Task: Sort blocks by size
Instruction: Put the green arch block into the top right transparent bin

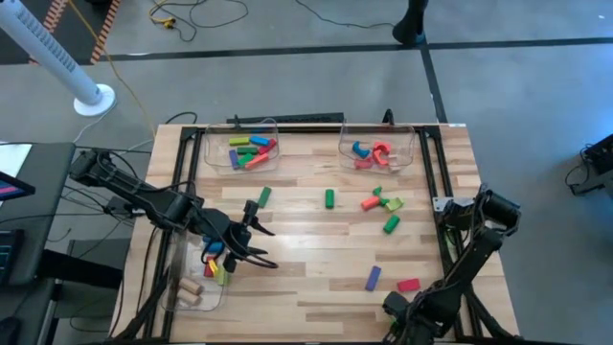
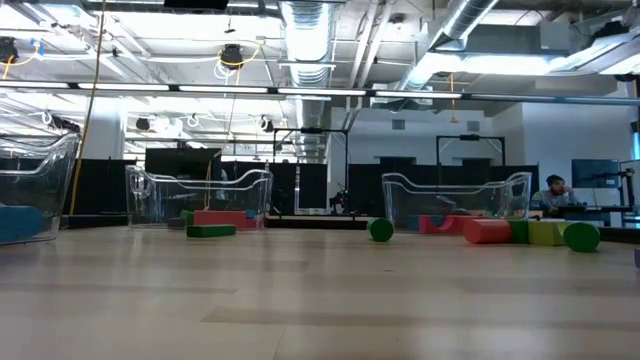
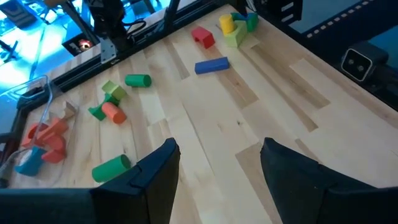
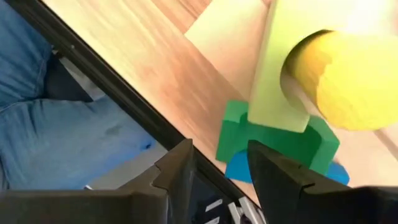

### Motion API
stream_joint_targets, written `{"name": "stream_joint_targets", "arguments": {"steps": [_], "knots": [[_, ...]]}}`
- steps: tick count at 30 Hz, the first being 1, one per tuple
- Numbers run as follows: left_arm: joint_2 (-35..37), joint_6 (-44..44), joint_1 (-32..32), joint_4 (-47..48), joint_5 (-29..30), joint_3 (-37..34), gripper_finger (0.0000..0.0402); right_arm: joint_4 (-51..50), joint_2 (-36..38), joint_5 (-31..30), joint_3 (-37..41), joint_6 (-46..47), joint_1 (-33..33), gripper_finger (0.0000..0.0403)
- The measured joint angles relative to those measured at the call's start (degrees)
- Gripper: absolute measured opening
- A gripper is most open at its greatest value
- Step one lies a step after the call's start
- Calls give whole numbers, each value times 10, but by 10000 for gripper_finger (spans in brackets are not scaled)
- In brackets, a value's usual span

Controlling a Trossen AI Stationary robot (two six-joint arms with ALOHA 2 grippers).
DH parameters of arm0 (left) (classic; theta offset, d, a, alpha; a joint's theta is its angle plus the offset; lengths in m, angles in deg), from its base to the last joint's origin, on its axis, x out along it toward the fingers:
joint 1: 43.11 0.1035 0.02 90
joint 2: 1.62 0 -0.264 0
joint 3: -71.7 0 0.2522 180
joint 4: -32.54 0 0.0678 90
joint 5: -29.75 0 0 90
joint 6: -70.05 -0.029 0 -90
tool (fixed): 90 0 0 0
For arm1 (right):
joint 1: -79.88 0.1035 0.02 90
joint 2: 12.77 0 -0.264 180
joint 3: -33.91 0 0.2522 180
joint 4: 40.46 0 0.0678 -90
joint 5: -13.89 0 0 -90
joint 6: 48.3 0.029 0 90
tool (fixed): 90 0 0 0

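Note:
Loose blocks lie on the wooden table: a green one (image 1: 263, 195), a green one (image 1: 329, 197), an orange and green cluster (image 1: 381, 201), a green cylinder (image 1: 391, 224), a purple bar (image 1: 373, 278) and a red block (image 1: 408, 285). My left gripper (image 1: 261, 241) hovers open over bare table at the near left, its fingers (image 3: 155, 180) apart. My right gripper (image 4: 219, 171) is open at the table's near edge and points steeply down. Just beyond its tips lie a green arch (image 4: 280, 146), a pale green block (image 4: 277, 68) and a yellow cylinder (image 4: 348, 74). I cannot see it touching them.
A clear bin at the far left (image 1: 251, 149) holds several coloured blocks. Another at the far right (image 1: 375, 151) holds red arches and a blue piece. A third at the near left (image 1: 196, 278) holds wood cylinders and coloured blocks. A person's jeans (image 4: 68, 130) show beyond the near edge.

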Motion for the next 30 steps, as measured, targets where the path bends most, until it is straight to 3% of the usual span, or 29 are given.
{"name": "stream_joint_targets", "arguments": {"steps": [15,21,25,30], "knots": [[0,0,0,3,-1,0,215,4,-14,-1,11,22,-3,180],[0,-2,0,8,-1,0,215,0,-52,56,-7,-35,-23,176],[0,-2,0,5,-1,0,215,-42,-66,55,-35,-68,-31,147],[0,-4,0,5,-1,0,215,-49,-62,57,-38,-83,-36,78]]}}
